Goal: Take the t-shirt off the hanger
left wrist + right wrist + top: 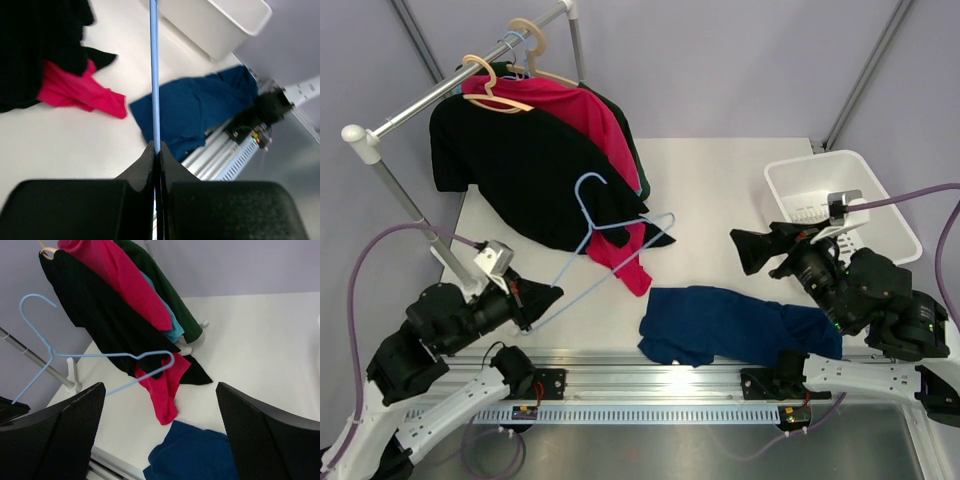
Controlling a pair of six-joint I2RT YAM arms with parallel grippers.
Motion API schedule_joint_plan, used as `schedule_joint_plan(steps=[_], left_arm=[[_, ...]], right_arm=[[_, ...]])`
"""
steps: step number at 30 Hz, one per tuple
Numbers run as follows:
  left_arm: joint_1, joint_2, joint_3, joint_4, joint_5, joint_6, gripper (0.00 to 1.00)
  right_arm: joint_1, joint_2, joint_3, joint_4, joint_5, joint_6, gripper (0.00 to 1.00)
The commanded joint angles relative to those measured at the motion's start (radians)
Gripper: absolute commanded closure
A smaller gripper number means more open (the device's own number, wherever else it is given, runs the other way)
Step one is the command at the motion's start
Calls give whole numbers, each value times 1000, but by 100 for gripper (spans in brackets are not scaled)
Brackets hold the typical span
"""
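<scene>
Top view, clock positions taken on the table (720, 200).

- Left gripper (552, 293): at about 8 o'clock, clenched on one thin wire end of the blue hanger (154, 75). In the left wrist view the two fingers (142, 162) meet on the wire with no gap.
- Hanger: runs from the left gripper toward 1 o'clock. Its hook lies over the hem of the black shirt (520, 170). The frame is bare, with no garment on it. I cannot tell whether the far end touches the table.
- Blue t-shirt (730, 325): off the hanger. It lies crumpled on the table at about 5 to 6 o'clock, against the near edge, with its right end by the right arm's base.
- Right gripper (752, 255): at about 3 o'clock, released, fingers spread wide, holding nothing. It sits above the t-shirt's right half, apart from the cloth.
- White basket (790, 175): at about 2 o'clock, just behind the right gripper.
- Clothes rail (440, 95): at 10 to 11 o'clock. It carries the black shirt, a pink shirt (580, 105) and a green shirt (165, 290) on wooden hangers (490, 85). The pink shirt's hem trails on the table near the centre, close to the t-shirt's left edge.
</scene>
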Motion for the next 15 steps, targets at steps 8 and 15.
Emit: schedule_joint_plan(steps=[8,15], left_arm=[[0,-116,211,-248,-359,-85,100],[0,-160,360,-443,-586,-98,100]], right_arm=[[2,-29,12,-82,115,-1,0],[2,-33,17,-93,115,-9,1]])
